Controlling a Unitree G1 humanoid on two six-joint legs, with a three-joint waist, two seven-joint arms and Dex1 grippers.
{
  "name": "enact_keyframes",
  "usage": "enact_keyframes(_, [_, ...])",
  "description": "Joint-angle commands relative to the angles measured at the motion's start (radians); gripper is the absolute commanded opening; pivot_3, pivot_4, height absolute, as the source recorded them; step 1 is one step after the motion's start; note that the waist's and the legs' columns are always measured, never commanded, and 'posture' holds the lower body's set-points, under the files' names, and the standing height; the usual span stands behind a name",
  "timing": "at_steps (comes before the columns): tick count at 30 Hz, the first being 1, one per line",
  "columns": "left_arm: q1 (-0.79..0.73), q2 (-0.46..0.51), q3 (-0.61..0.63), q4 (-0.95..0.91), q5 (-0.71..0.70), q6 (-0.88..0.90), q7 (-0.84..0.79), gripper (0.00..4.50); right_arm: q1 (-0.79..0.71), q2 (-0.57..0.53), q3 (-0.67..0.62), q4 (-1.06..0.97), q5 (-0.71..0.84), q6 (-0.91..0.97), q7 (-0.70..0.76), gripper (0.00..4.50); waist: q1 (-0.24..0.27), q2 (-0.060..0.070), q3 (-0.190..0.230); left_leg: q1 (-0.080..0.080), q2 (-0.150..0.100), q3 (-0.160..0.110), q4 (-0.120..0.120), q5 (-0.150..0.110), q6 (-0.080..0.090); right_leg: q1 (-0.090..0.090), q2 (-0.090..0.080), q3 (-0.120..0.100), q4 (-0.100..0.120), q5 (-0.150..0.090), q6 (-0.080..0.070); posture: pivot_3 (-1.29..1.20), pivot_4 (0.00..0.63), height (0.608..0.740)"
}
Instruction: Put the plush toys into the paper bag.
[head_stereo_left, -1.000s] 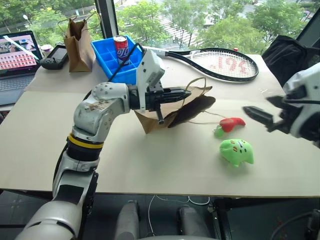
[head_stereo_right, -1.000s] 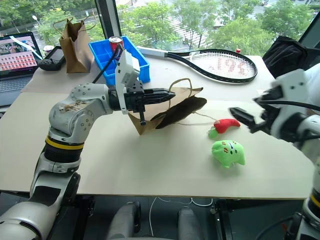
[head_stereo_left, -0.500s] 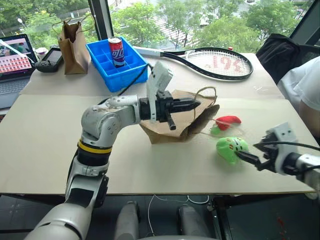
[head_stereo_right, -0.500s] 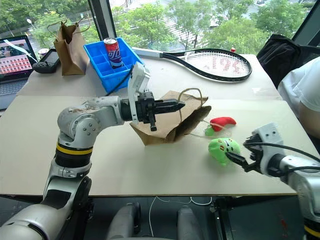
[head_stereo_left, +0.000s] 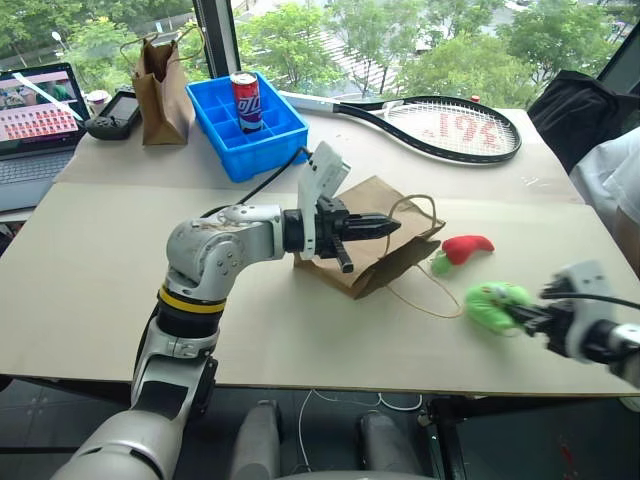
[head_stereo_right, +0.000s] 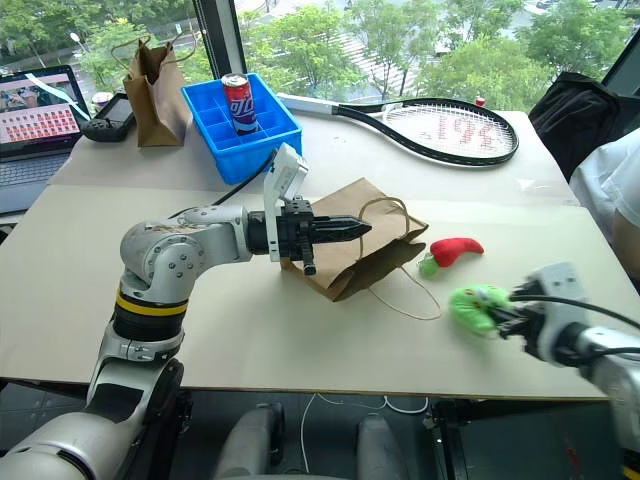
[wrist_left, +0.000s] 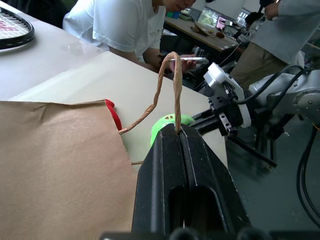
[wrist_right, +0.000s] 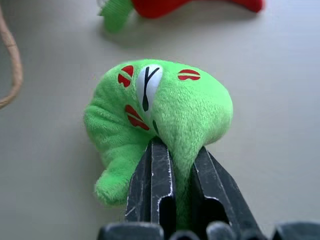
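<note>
Green plush toy (wrist_right: 165, 115) pinched in right hand (wrist_right: 172, 165); left hand (wrist_left: 179, 135) clamps bag handle (wrist_left: 167, 90).

The near strip of the worktop (head_stereo_left: 300, 350) is being left bare, so that's the easy lane between the two arms. The middle is being blocked by the paper bag (head_stereo_left: 375, 235), lying flat with one cord handle (head_stereo_left: 425, 300) looped out toward the green toy (head_stereo_left: 492, 305). The red chili toy (head_stereo_left: 465, 247) is lying just beside the bag on the right. The back is being crowded by the blue tray (head_stereo_left: 250, 125), the tennis racket (head_stereo_left: 440, 125) and the darker bag (head_stereo_left: 160, 80).
</note>
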Motion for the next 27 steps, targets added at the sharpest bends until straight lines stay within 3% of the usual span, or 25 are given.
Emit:
enact_keyframes(1, [-0.009,-0.004,0.003,-0.041,-0.051,0.035,-0.009,0.00,-0.087,-0.085,-0.163,-0.083,0.116,0.096,0.052,0.03,-0.009,0.000,0.000,0.000,0.000,0.000,0.000,0.000,0.000,0.000,0.000,0.000,0.000,0.000,0.000,0.00,0.150,0.731])
enact_keyframes(4, [-0.002,-0.020,0.005,-0.026,-0.061,0.041,0.001,0.00,-0.223,-0.121,-0.148,-0.142,0.237,0.217,0.041,0.03,-0.023,0.000,0.000,0.002,0.000,-0.004,-0.001,0.000,0.000,0.000,0.003,0.000,0.000,-0.001,-0.001,0.00,0.150,0.731])
enact_keyframes(7, [0.000,-0.041,0.008,-0.015,-0.070,0.049,0.006,0.00,-0.287,-0.118,-0.029,-0.208,0.285,0.280,0.002,0.03,-0.020,0.000,0.000,0.003,-0.001,-0.008,-0.001,0.000,0.000,0.002,0.004,0.000,0.000,-0.005,-0.004,0.00,0.150,0.731])
enact_keyframes(14, [-0.016,-0.096,0.054,-0.018,-0.119,0.087,0.070,0.00,-0.398,0.147,0.179,-0.230,0.307,0.313,-0.179,0.03,-0.011,-0.001,0.001,0.000,-0.006,-0.010,0.000,0.000,0.000,0.004,0.001,0.001,-0.001,-0.004,-0.005,0.00,0.150,0.731])
enact_keyframes(27, [-0.007,-0.128,0.083,-0.072,-0.195,0.118,0.145,0.00,-0.434,0.444,0.361,-0.086,0.213,0.140,-0.331,0.03,-0.017,-0.001,0.000,0.000,-0.007,-0.012,-0.001,0.000,0.000,0.004,0.001,0.000,-0.001,-0.001,0.001,0.00,0.150,0.731])
